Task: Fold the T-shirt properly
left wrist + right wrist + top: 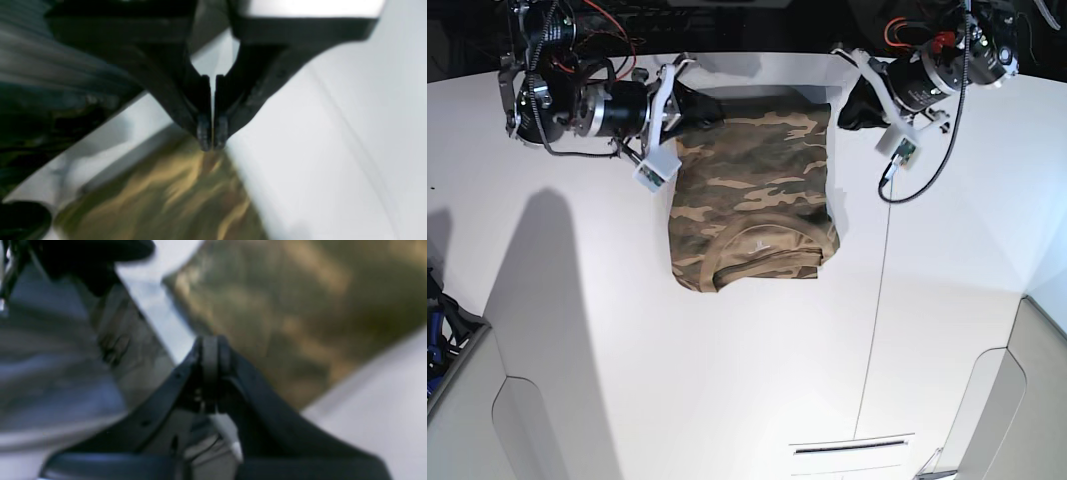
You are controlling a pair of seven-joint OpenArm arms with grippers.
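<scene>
The camouflage T-shirt (752, 195) lies folded into a flat rectangle on the white table (727, 380), with its ribbed collar at the near end. My left gripper (212, 141) is shut, and its tips are empty, above the shirt's (173, 196) far corner; in the base view it (843, 106) is at the shirt's far right corner. My right gripper (211, 343) is shut on nothing, above the shirt near the far left corner; in the base view it (689, 108) is there. Both wrist views are blurred.
A seam line (877, 290) runs down the table to the right of the shirt. Dark floor and equipment lie beyond the table's far edge (757, 58). A blue object (435, 335) sits off the left edge.
</scene>
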